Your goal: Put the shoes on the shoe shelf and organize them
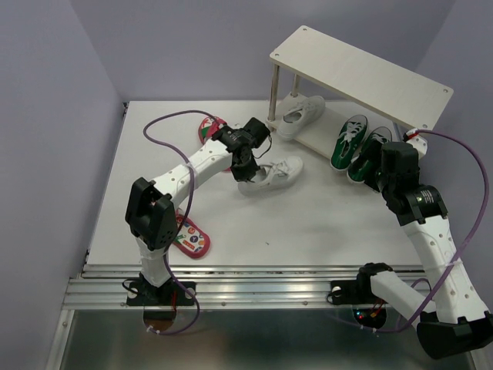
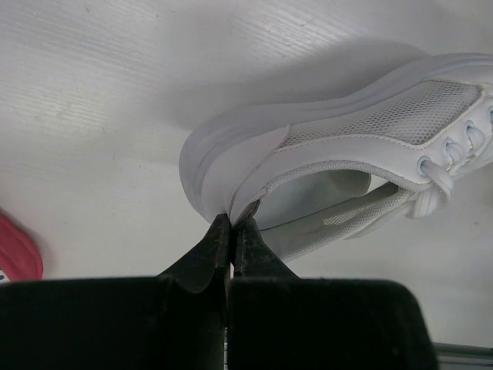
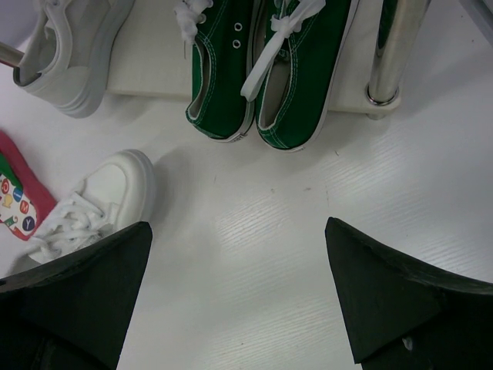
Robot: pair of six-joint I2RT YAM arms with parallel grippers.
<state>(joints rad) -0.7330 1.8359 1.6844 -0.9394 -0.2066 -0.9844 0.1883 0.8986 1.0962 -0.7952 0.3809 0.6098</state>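
My left gripper [image 1: 245, 171] [image 2: 233, 222] is shut on the heel collar of a white sneaker [image 1: 276, 174] [image 2: 347, 131], which hangs just above the table in front of the shoe shelf [image 1: 362, 73]. A second white sneaker [image 1: 302, 114] [image 3: 73, 46] and two green sneakers [image 1: 348, 141] [image 3: 223, 69] stand on the shelf's lower board [image 3: 150, 65]. One red flip-flop [image 1: 209, 129] [image 3: 19, 200] lies behind the left arm, another [image 1: 191, 237] near the left arm's base. My right gripper [image 1: 384, 173] [image 3: 238, 227] hangs open over bare table just in front of the green pair.
The shelf's top board carries nothing. A metal post [image 3: 389, 54] of the shelf stands right of the green sneakers. Purple cables [image 1: 166, 123] loop over both arms. Walls close in the table on the left and at the back.
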